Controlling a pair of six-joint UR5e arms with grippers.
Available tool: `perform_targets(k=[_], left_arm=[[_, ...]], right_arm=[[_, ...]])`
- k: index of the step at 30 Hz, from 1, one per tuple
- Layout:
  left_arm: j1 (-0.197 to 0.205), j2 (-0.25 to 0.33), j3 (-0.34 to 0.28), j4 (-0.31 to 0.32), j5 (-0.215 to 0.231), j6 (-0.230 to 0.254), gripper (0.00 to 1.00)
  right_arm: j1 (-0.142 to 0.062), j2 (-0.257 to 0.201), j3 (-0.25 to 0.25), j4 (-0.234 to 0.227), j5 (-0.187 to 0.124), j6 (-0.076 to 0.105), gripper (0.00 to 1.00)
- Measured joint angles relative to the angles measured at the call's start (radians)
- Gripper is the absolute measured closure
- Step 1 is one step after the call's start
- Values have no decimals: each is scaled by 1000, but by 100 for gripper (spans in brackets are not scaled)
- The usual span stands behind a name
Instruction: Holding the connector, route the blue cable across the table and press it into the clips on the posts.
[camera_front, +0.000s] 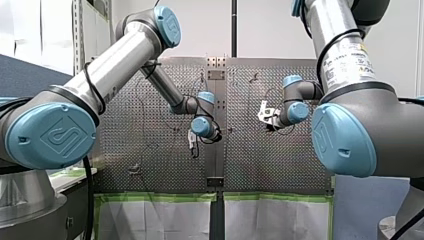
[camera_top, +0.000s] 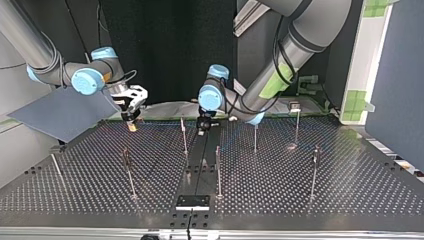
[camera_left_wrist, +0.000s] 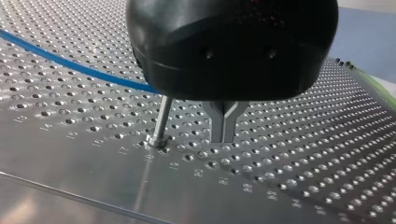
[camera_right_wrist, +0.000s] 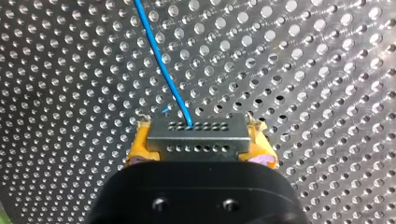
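Right gripper (camera_right_wrist: 200, 148): our yellow pads (camera_right_wrist: 140, 150) clamped tight on connector (camera_right_wrist: 198, 133).
Blue cable (camera_right_wrist: 161, 65): leaves connector toward 11 o'clock, ahead of gripper, over perforated table (camera_right_wrist: 327, 93).
Left gripper (camera_left_wrist: 224, 136): our fingers (camera_left_wrist: 215, 112) pinched together, nothing seen held.
Post (camera_left_wrist: 162, 119): just beside those fingers, at their 9 o'clock.

The connector (camera_right_wrist: 198, 135) sits in my right pincer (camera_right_wrist: 200, 140), and the cable (camera_right_wrist: 161, 60) runs ahead of it over the worktop (camera_right_wrist: 303, 70). My left pincer (camera_left_wrist: 224, 134) stands just beside a post (camera_left_wrist: 162, 119), with the cable seemingly passing behind that post.
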Motion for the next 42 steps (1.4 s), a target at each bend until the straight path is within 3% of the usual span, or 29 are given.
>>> perform_targets(k=[1,2,4,5,6,7,8,9,12,13,26,42], left_arm=[[-1,-1,9,-5,-1,1,82],[-2,-1,19,-12,-4,2,82],[-6,-1,28,-23,-12,4,53],[-8,0,32,-32,-18,6,53],[-10,0,34,-39,-21,8,39],[-12,1,35,-48,-25,10,15],[-15,2,36,-59,-29,12,15],[-18,3,36,-69,-32,14,7],[-24,3,37,-99,-40,16,7],[-25,3,37,-107,-42,17,0],[-68,63,-4,-196,-87,49,0],[-105,180,-148,-123,-80,42,0]], right_arm=[[-2,0,0,-2,-1,0,100],[-4,1,0,-4,-2,1,100],[-8,1,-1,-5,-5,1,100],[-11,1,-2,-6,-8,1,100],[-13,1,-2,-6,-11,1,100],[-14,1,-3,-7,-14,1,100],[-16,2,-4,-6,-18,2,100],[-17,2,-4,-6,-20,2,100],[-19,2,-6,-3,-27,1,100],[-19,2,-6,-2,-28,1,100],[-19,2,-7,5,-31,2,100],[-18,2,-7,8,-31,-2,100]])
